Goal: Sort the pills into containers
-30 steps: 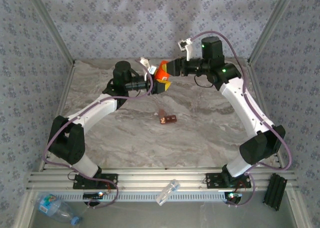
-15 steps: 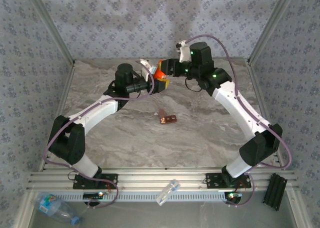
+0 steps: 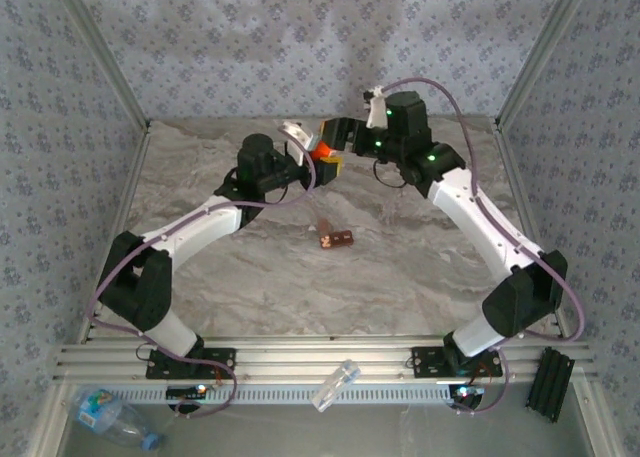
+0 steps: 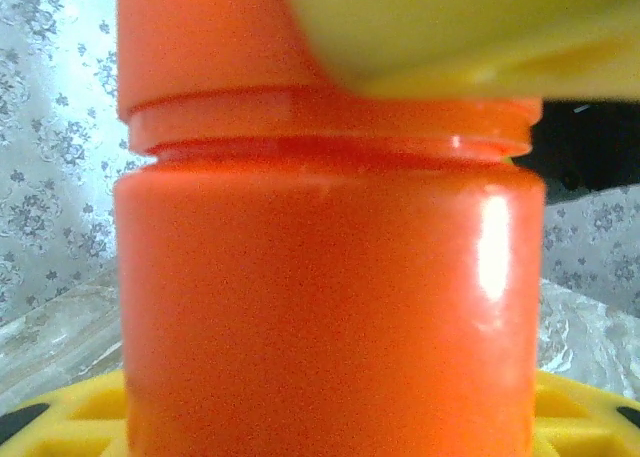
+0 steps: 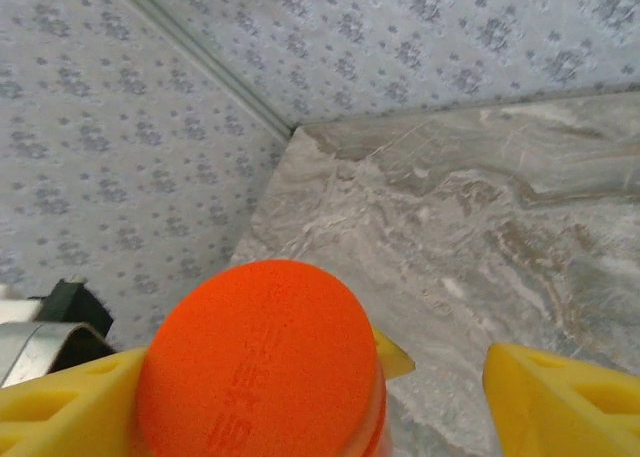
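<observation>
So the orange pill bottle (image 4: pixel 320 307) is up off the table (image 3: pixel 420 267), out past the little brown lump (image 3: pixel 335 239) (pills, I'm guessing, too small to be sure) on the side away from the arm bases. The left gripper (image 3: pixel 318 165) is clamped round the bottle's body. The right gripper (image 5: pixel 330 407) has its jaws spread wide over the cap (image 5: pixel 255 362), with one yellow finger (image 5: pixel 70 407) right against it and the other well clear.

That lopsided setup is my worry. If the right jaws close from there, the near finger shoves the cap sideways first. The bottle could tilt or slip in the left grip and drop near the lump. A twist could also just spin the whole bottle.
</observation>
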Robot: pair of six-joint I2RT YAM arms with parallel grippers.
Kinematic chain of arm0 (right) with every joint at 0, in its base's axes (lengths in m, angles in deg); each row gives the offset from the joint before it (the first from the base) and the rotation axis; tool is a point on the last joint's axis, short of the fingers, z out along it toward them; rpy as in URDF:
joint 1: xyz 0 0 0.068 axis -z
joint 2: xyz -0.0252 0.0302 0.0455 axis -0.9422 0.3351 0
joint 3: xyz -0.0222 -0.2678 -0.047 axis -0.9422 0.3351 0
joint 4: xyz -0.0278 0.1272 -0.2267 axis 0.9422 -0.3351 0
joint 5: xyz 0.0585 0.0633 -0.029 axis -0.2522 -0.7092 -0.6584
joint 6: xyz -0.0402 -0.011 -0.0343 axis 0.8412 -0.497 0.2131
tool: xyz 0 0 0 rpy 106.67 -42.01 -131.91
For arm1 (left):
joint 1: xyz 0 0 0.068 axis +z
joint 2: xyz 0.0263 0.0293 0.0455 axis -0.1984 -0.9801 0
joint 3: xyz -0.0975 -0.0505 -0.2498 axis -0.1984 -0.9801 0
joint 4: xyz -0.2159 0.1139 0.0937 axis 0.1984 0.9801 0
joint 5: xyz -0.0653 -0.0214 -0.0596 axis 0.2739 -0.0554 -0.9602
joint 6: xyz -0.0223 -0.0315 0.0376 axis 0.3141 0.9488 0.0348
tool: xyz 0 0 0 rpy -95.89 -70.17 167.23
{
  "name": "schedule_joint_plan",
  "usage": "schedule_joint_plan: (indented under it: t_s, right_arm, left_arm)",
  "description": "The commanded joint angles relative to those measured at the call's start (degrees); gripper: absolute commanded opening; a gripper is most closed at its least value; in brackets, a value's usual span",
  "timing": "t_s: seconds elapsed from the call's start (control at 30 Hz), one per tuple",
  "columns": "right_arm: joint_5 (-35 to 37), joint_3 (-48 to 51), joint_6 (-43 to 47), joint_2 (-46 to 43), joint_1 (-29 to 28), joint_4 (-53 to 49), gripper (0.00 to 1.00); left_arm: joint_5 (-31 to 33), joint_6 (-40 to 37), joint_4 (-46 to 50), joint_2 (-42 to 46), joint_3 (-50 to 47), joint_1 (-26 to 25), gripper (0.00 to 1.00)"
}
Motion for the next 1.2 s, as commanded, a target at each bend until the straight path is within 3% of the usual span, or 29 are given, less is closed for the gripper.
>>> schedule_joint_plan:
  t_s: [0.0,0.17,0.37,0.5,0.97,1.17]
  right_arm:
    - [-12.5,1.9,1.9,-5.8,4.1,2.5,0.87]
    - [-20.5,1.1,5.4,-7.9,7.9,0.5,0.88]
    - [-23.9,-6.6,14.8,-3.6,8.7,-8.3,0.82]
    - [-25.3,-10.9,17.0,-0.1,8.6,-11.8,0.78]
    - [-26.4,-15.1,18.6,5.0,5.9,-14.7,0.77]
    - [-26.5,-15.3,18.9,5.8,5.3,-15.2,0.70]
  left_arm:
    - [0.5,-1.0,-3.2,2.3,1.6,1.0,0.00]
    - [-5.8,-0.6,-3.1,2.5,1.4,2.4,0.00]
    - [-17.6,2.2,-2.4,1.8,2.9,3.8,0.00]
    - [-21.8,2.1,0.2,1.4,4.3,3.7,0.00]
    - [-25.0,1.2,3.6,0.3,6.2,3.6,0.00]
    - [-25.0,1.1,3.9,0.1,6.5,3.4,0.00]
